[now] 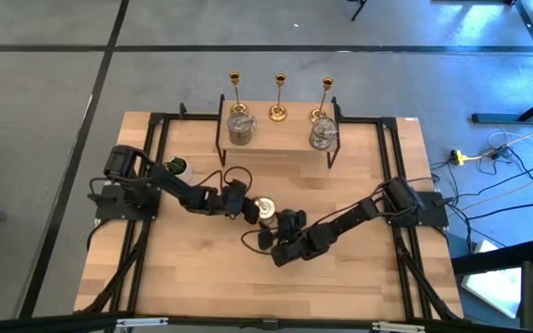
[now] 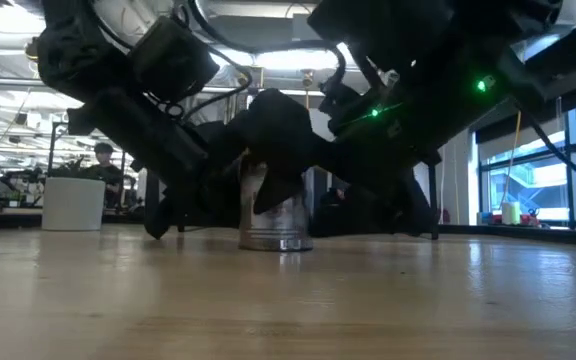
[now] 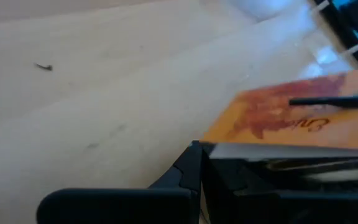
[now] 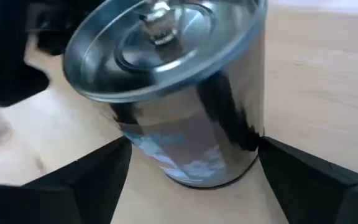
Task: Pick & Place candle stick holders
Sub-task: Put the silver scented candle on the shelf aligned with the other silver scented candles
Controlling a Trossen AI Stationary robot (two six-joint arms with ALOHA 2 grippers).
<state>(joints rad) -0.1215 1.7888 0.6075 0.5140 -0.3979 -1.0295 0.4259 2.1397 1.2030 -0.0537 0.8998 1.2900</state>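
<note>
Straddling a silver holder point(image 4: 173, 99) at table centre, the right gripper point(image 1: 268, 225) has its fingers point(image 4: 86, 180) spread wide, one on each side of the can-shaped body; they look just at its sides, but whether they press it I can't tell. Holder stands upright on the wood table point(image 1: 340, 287), lid w/ small knob on top. In the low view it sits mid-frame point(image 2: 278, 215) under both dark arms. Right arm comes in from abt 4 o'clock.

Left gripper point(image 1: 245, 205) is just beside the holder at its 9 o'clock, fingers closed, nothing seen btwn them; left arm reaches in from 9 o'clock. Its wrist view shows an orange printed surface close by, can't tell what.

Farther back, near the left arm's base at 10 o'clock: small plant pot point(image 1: 178, 167).

At 12 o'clock, the rack point(image 1: 276, 139): two more silver holders on it, left point(image 1: 240, 127) and right point(image 1: 322, 133), and three gold holders point(image 1: 278, 100) in a row behind.
</note>
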